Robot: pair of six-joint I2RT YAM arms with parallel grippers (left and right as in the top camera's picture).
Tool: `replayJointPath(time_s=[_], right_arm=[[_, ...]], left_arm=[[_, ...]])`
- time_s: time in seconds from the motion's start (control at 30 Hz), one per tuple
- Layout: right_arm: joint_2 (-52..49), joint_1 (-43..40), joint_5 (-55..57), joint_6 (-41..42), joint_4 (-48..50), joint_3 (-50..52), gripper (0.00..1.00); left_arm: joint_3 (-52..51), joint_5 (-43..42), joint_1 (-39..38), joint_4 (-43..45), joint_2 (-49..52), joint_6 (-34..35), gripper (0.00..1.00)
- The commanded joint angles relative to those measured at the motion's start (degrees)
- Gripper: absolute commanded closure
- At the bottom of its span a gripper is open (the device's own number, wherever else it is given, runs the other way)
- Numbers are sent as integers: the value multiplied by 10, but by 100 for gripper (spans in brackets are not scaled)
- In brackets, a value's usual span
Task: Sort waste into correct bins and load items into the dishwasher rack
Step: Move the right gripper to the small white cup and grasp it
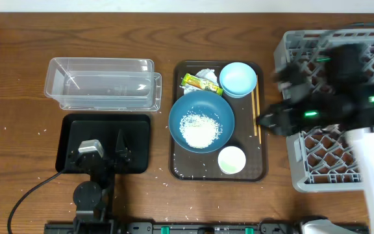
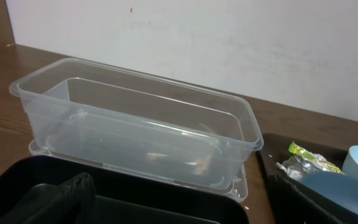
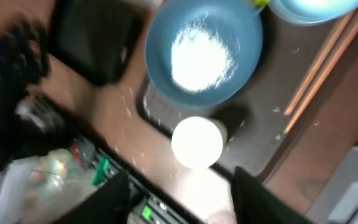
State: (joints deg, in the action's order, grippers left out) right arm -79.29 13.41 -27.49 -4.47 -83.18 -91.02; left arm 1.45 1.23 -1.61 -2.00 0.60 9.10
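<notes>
- The right gripper point(image 3: 181, 180) is motion-blurred, its fingers spread with nothing between them.
- The white cup point(image 3: 196, 142) lies straight ahead of that gap, upright at the near end of the brown tray point(image 1: 263, 146).
- The chopsticks point(image 1: 256, 112) lie just beside this gripper, lengthwise along the tray's right edge.
- The left gripper point(image 1: 121, 151), spread and empty, sits over the black tray point(image 1: 70, 127), well apart from the cup, so the right arm is nearer.

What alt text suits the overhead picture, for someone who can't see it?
A brown serving tray in the middle holds a dark-blue bowl of rice, a light-blue bowl, a white cup, chopsticks and a wrapper. A clear tub and black tray sit left; a grey rack right.
</notes>
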Motion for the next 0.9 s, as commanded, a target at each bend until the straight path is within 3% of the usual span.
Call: replayJointPath(time_s=[0.0, 0.17, 0.4, 0.57, 0.87], right_arm=[[-15, 118, 196, 155, 19, 24, 56], [-56, 239, 256, 232, 55, 67, 56], [-139, 319, 256, 292, 106, 110, 61], [-198, 345, 262, 308, 114, 120, 56], [-257, 346, 274, 321, 94, 123, 57]], left_arm=[[-12, 3, 3, -21, -4, -5, 9], [-12, 3, 3, -21, -4, -5, 9], [-12, 3, 3, -21, -4, -5, 9], [-12, 3, 3, -21, -4, -5, 9], [-12, 3, 3, -21, -4, -5, 9]])
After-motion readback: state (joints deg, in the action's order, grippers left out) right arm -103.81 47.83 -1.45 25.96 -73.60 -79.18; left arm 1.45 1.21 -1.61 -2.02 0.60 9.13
